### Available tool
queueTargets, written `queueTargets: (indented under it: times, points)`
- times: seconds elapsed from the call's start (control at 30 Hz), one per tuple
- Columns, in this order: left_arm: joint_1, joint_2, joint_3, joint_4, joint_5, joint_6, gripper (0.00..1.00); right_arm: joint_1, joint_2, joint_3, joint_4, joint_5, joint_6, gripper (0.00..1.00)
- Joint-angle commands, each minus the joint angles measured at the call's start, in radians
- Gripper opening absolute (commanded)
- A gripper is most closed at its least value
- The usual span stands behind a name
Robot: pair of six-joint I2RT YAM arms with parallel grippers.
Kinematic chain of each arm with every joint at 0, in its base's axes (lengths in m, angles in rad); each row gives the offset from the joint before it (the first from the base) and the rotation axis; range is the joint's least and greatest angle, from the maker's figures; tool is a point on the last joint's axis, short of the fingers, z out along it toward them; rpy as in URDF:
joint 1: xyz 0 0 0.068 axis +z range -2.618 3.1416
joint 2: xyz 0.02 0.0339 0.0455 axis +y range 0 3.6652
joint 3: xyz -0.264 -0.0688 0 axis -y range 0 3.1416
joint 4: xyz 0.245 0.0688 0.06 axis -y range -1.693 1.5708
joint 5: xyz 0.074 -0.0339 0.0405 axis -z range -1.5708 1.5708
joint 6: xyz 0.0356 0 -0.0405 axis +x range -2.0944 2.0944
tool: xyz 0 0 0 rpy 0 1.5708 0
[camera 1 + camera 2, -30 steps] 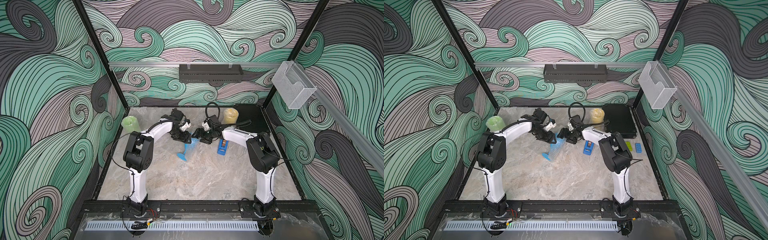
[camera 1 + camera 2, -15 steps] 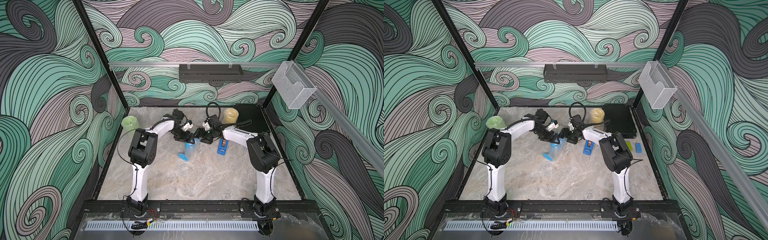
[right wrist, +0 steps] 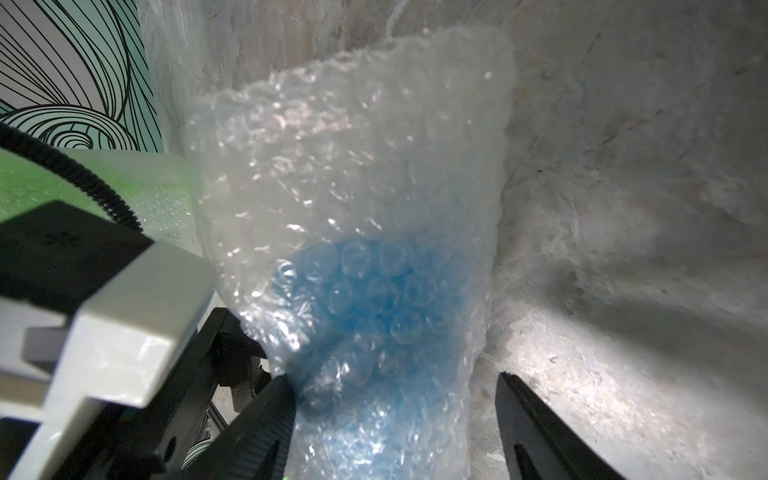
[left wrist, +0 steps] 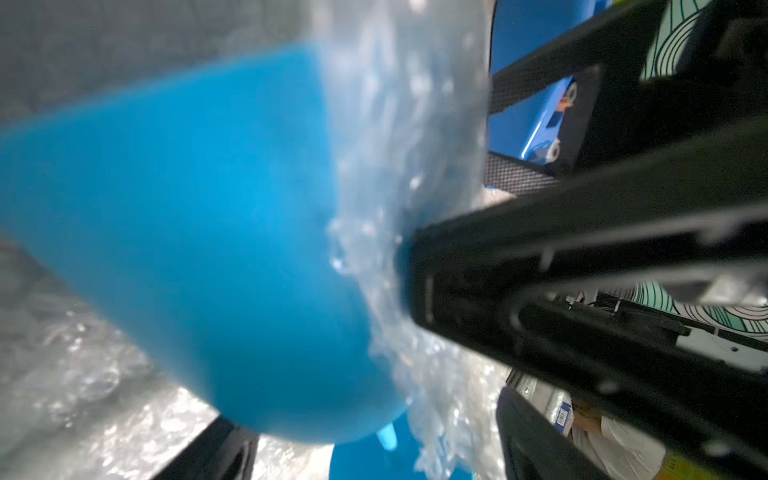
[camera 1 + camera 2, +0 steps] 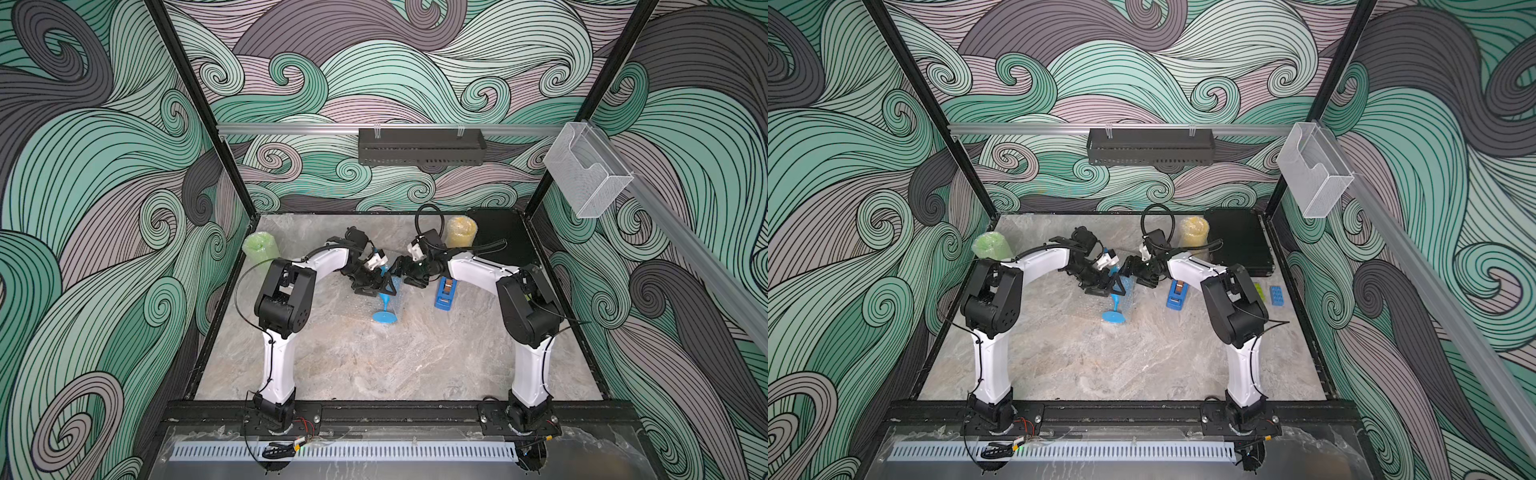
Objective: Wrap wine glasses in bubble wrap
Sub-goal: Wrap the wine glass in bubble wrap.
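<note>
Toward the back of the desk [image 5: 374, 365], the blue goblet [image 5: 384, 309] leans, foot down, with bubble wrap [image 3: 353, 166] over one side of its bowl. Left jaws stand apart around the bare side, and right jaws stand apart flanking the wrapped side.

In both top views the left gripper [image 5: 379, 286] covers the bowl of the blue goblet [image 5: 385, 311]. Close against that gripper, the left wrist view shows the bowl blurred and cropped. Between the fingers of the right gripper [image 3: 395, 378], bubble wrap [image 3: 353, 166] veils it.
</note>
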Motion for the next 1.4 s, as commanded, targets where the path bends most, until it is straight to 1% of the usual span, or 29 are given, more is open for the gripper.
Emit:
queueTargets:
  times: [0.0,0.17,0.3,0.33,0.43,0.47,0.6,0.7,0.83,0.97,1.13,1.37]
  points:
    - [-0.005,-0.058,0.014,0.072,0.008,-0.078,0.91,-0.002,-0.018,-0.045,-0.059,0.035,-0.013,0.78]
    - [-0.006,-0.003,0.066,0.045,-0.039,-0.103,0.9,0.003,-0.016,-0.054,-0.054,0.041,0.004,0.78]
    - [-0.006,0.035,0.095,0.008,-0.105,-0.097,0.77,0.008,-0.011,-0.039,-0.06,0.043,0.011,0.78]
    - [-0.006,0.035,0.097,0.005,-0.122,-0.099,0.72,0.009,-0.009,-0.033,-0.06,0.041,0.016,0.78]
    - [-0.005,0.035,0.094,0.005,-0.135,-0.101,0.62,0.009,-0.002,-0.016,-0.057,0.04,0.032,0.79]
    - [-0.006,0.036,0.093,0.004,-0.132,-0.101,0.59,0.008,0.0,-0.01,-0.056,0.042,0.037,0.79]
    - [-0.005,0.044,0.097,0.003,-0.134,-0.098,0.55,0.008,0.001,0.015,-0.051,0.022,0.048,0.8]
    - [-0.005,0.053,0.104,-0.003,-0.142,-0.098,0.49,0.009,-0.023,0.016,-0.054,0.013,0.039,0.81]
    - [-0.001,0.059,0.114,-0.008,-0.135,-0.106,0.46,0.001,-0.08,-0.024,-0.05,0.003,0.017,0.81]
    - [0.001,0.06,0.118,-0.01,-0.125,-0.112,0.45,-0.012,-0.114,-0.074,-0.013,-0.004,0.02,0.82]
    - [0.002,0.061,0.124,-0.015,-0.112,-0.113,0.45,-0.026,-0.092,-0.064,0.013,-0.014,0.026,0.84]
    - [0.002,0.056,0.126,-0.014,-0.095,-0.121,0.45,-0.029,-0.008,0.019,-0.028,0.003,0.004,0.85]
